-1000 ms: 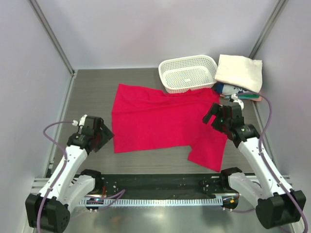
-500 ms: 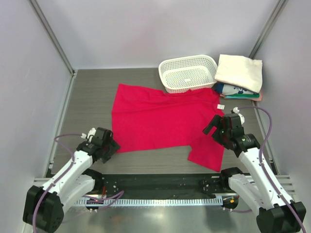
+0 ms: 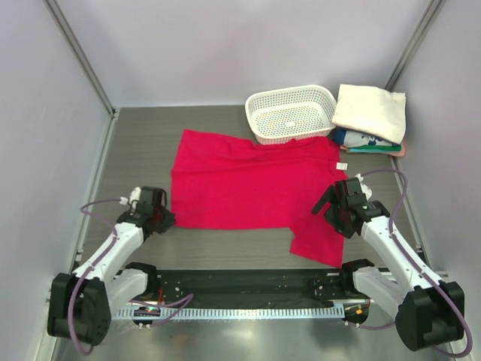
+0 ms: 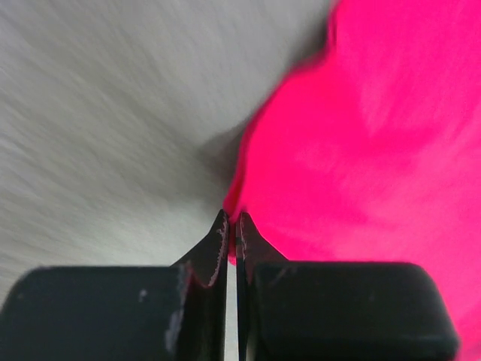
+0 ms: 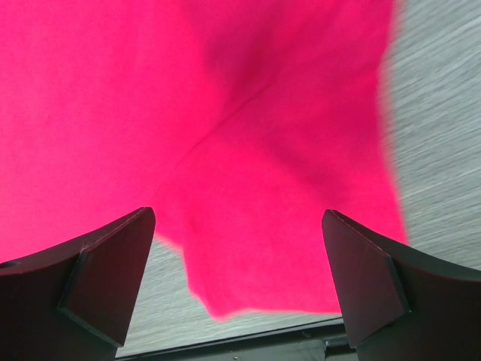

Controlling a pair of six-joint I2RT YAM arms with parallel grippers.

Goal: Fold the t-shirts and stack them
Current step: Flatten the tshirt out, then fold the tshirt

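A crimson-red t-shirt (image 3: 248, 188) lies spread flat on the grey table, one part hanging toward the near right. My left gripper (image 3: 167, 218) is at its near-left corner. In the left wrist view the left gripper (image 4: 231, 219) is shut on the red t-shirt (image 4: 361, 150), with a thin edge of cloth pinched between the fingertips. My right gripper (image 3: 328, 204) hovers open over the shirt's near-right part. In the right wrist view the right gripper (image 5: 239, 226) has its jaws wide apart with the red t-shirt (image 5: 225, 113) below, untouched.
A white perforated basket (image 3: 291, 113) stands at the back, touching the red shirt's far edge. To its right is a stack of folded shirts: cream-white (image 3: 370, 110) on top, teal-and-white printed (image 3: 364, 141) under it, a pink edge (image 3: 398, 153) below. A small white tag (image 3: 341, 165) lies nearby.
My left gripper moved in to the shirt's near-left corner and shut on it, shifting that edge slightly. The right gripper drew back toward the near edge, still open.
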